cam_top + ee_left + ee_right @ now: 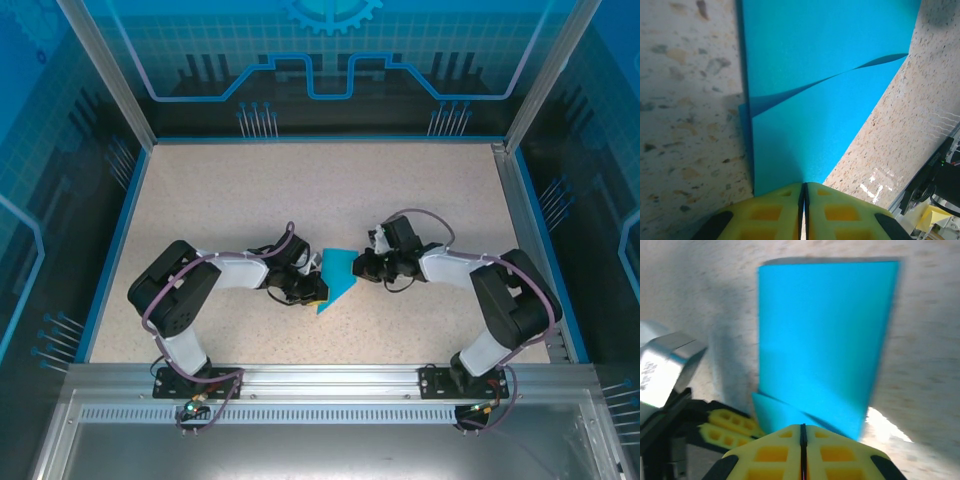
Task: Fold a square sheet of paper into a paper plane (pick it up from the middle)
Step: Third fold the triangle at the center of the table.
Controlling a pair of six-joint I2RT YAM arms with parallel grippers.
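On the left, seen from above, the left gripper (312, 290) lies low over the speckled table (300, 190), its tips at the left edge of the sheet of paper (338, 275); the sheet sits just ahead of those tips and between the two sets of fingers, a cyan shape with a point aimed down toward the arm bases.

From the left wrist, the left gripper (803, 192) has its yellow fingers (770, 215) pressed together with only a thin dark seam between them; nothing is pinched in that seam; the paper (815, 75) lies face-up on the table, its narrow end running under the fingertips and the rest widening away ahead of them; a folded upper layer lifts off in a curved edge partway out from the tips; bare table shows to either side of the fingers; whether the tips actually touch the paper I cannot tell.

On the right of the overhead view, the right gripper (358, 266) reaches in from the other side, its tips at the sheet's upper right corner, facing the left fingers across the paper.

From the right wrist, slightly blurred, the right gripper (802, 429) is likewise clenched shut, finger against finger, with nothing between; the paper (825, 340) stretches straight ahead of the tips as a tall cyan panel; a small flap peeks out just left of the fingertips; beyond that flap, further left, the left gripper's yellow fingers (727, 427) rest at the paper's edge.
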